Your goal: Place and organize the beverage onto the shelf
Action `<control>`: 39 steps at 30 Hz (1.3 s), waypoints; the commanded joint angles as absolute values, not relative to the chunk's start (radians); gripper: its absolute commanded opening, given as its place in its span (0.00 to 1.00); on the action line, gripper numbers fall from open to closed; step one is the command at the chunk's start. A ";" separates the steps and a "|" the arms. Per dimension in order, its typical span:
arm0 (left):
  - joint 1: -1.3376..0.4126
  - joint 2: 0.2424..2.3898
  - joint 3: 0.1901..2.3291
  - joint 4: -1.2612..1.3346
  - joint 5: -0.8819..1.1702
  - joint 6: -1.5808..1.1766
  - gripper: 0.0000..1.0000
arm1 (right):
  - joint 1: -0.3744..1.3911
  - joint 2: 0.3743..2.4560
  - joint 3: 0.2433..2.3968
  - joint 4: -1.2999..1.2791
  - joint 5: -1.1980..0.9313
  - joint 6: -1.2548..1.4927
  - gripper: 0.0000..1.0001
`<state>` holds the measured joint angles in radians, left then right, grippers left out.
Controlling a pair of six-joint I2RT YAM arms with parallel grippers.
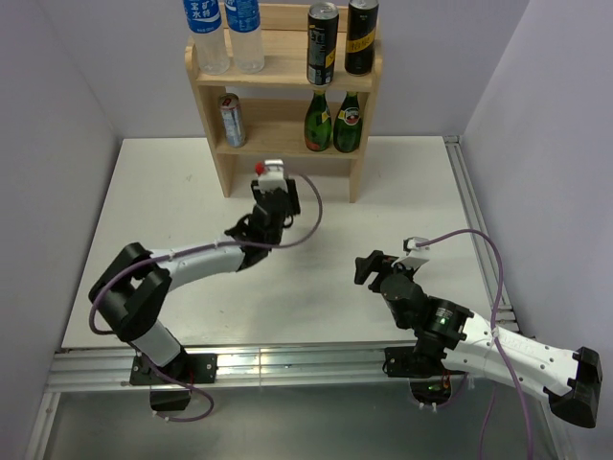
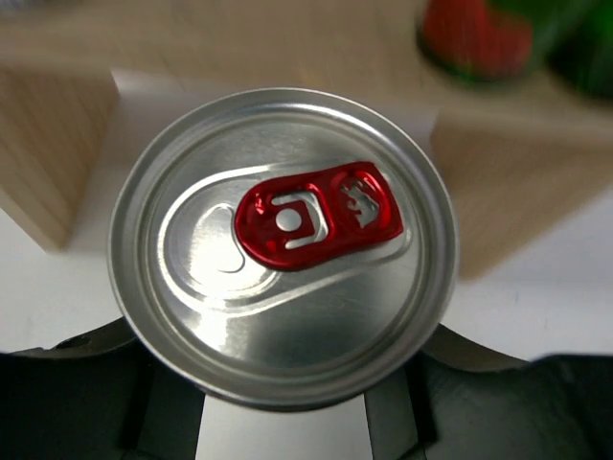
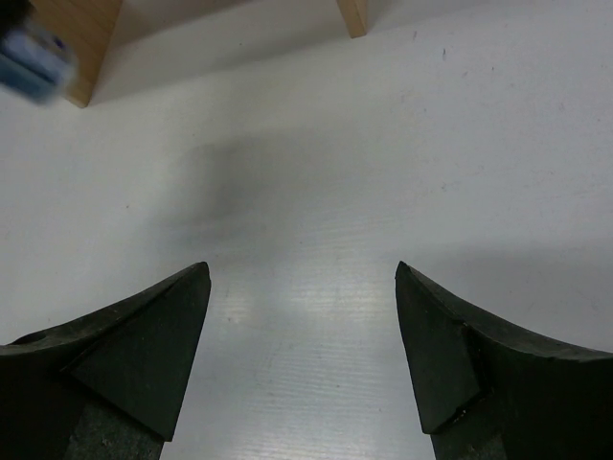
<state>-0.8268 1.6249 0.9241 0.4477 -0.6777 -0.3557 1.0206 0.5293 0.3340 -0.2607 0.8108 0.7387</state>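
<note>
The light-wood shelf (image 1: 287, 74) stands at the back of the table. Two water bottles (image 1: 208, 34) and two black-and-gold cans (image 1: 323, 43) stand on its top tier. One slim silver can (image 1: 231, 120) stands at the left of the lower tier. My left gripper (image 1: 274, 192) is shut on the second silver can (image 1: 267, 172) and holds it upright just in front of the shelf's lower opening. In the left wrist view its lid with the red tab (image 2: 283, 244) fills the frame. My right gripper (image 1: 368, 268) is open and empty over the table (image 3: 302, 287).
Two green glass bottles (image 1: 333, 123) stand at the right of the lower tier and show blurred in the left wrist view (image 2: 474, 34). The shelf's side panels (image 2: 508, 192) flank the held can. An aluminium rail (image 1: 469, 206) edges the white table on the right.
</note>
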 commanded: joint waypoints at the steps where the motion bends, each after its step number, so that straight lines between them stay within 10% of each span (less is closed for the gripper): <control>1: -0.744 1.549 1.066 0.387 -0.647 -0.305 0.00 | 1.029 0.525 0.319 -0.221 0.838 0.741 0.85; 39: -0.540 1.868 1.648 0.233 -0.634 -0.195 0.02 | 1.040 0.531 0.321 -0.221 0.839 0.736 0.85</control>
